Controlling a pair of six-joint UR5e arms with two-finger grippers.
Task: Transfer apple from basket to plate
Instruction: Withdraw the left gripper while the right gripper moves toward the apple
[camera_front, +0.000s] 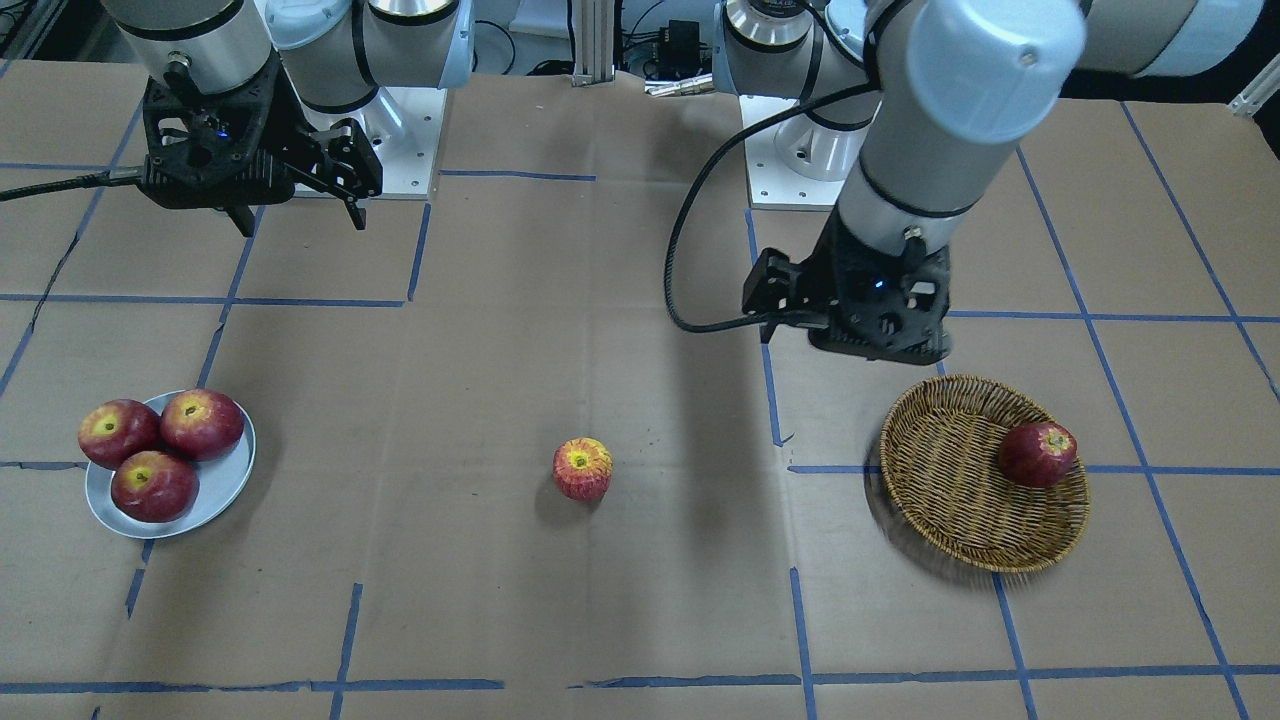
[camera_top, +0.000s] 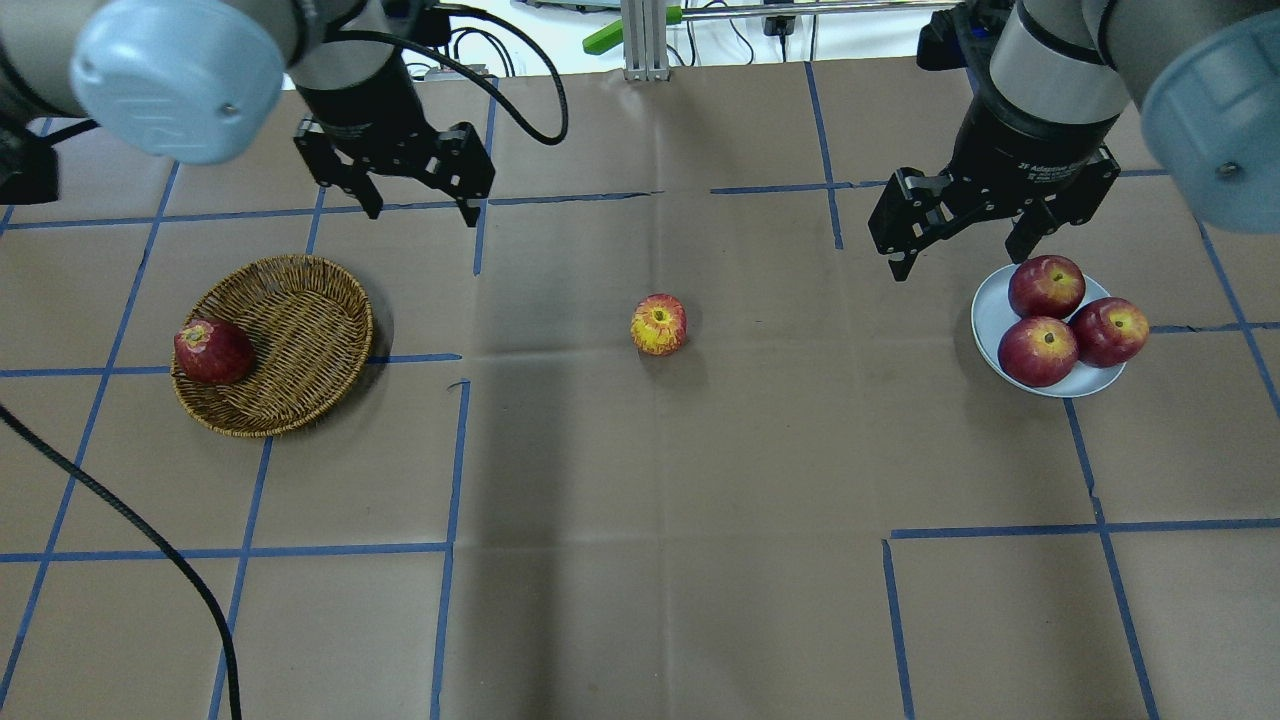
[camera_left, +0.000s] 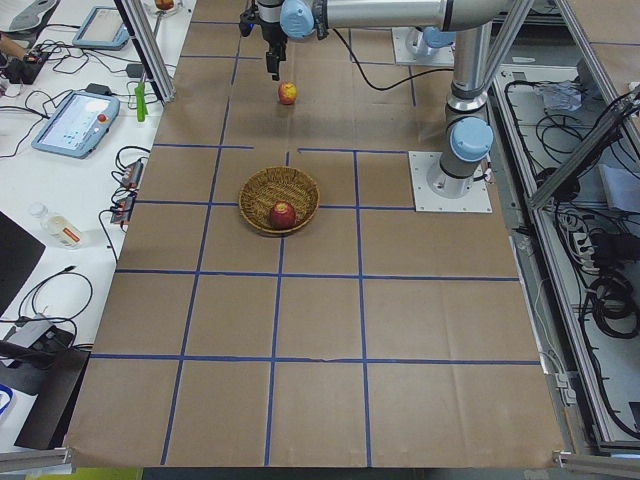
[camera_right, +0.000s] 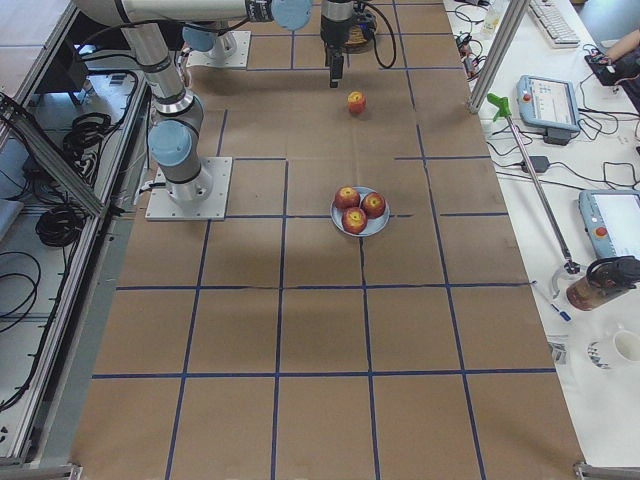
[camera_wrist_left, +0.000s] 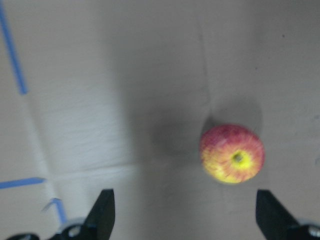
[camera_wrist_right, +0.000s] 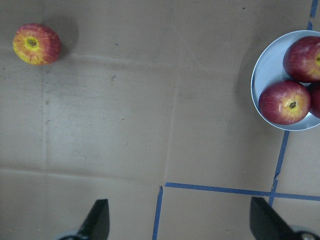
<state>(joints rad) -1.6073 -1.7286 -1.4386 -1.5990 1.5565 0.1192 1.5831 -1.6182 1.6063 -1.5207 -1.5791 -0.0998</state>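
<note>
The pale pinkish-red apple (camera_front: 582, 468) with a yellow top stands alone on the table's middle, outside the basket; it also shows in the overhead view (camera_top: 659, 324) and in the left wrist view (camera_wrist_left: 232, 153). The wicker basket (camera_top: 300, 330) holds one dark red apple (camera_top: 212, 351) at its rim. The grey-blue plate (camera_top: 990, 310) holds three dark red apples. My left gripper (camera_top: 422, 212) is open and empty, raised between the basket and the pale apple. My right gripper (camera_top: 960, 260) is open and empty, raised near the plate.
The table is covered in brown paper with blue tape lines. The arm bases (camera_front: 800, 150) stand at the robot's edge. A black cable (camera_top: 120, 510) crosses the near left of the overhead view.
</note>
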